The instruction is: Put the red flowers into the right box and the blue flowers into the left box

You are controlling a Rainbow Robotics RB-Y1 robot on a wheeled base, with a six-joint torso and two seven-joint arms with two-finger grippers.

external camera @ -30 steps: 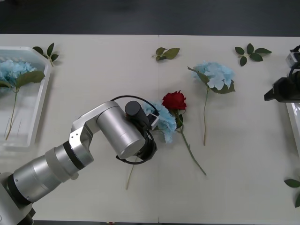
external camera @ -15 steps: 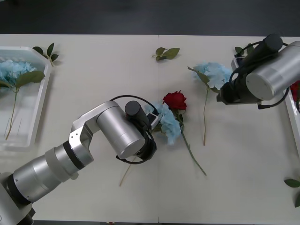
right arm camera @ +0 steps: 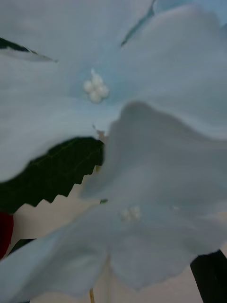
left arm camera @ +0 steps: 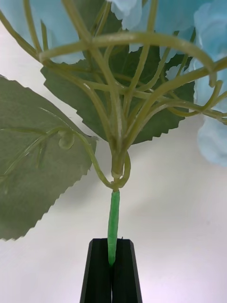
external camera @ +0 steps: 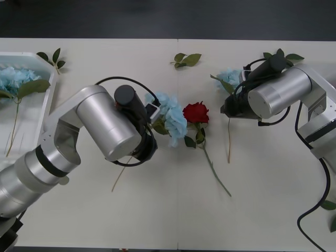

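**benchwatcher:** Blue flowers update: the left arm is reaching in from the near left, its big silver wrist over mid-bench, and the left pincer (left arm camera: 112, 265) has its black fingers (left arm camera: 98, 272) pressed together on the green stem of one blue hydrangea (external camera: 169, 114). Bloom is just left of the red rose (external camera: 195, 112); its stem (external camera: 119, 177) slants back toward the near-left, tip low by the bench (external camera: 157, 220).

**stemcounter:** And the right arm?

**benchwatcher:** Comes in from the right edge, elbow bent, wrist hanging over the second blue hydrangea (external camera: 229, 77) right of the rose. Its camera is jammed up against pale petals, but that pincer is spread wide. That flower's stem (external camera: 229, 142) runs nearly straight toward the near edge.

**stemcounter:** Rose?

**benchwatcher:** Lying flat mid-bench, bloom toward the far side, stem angling near-right. The left box (external camera: 46, 113) sits at the far left with blue flowers already in it.
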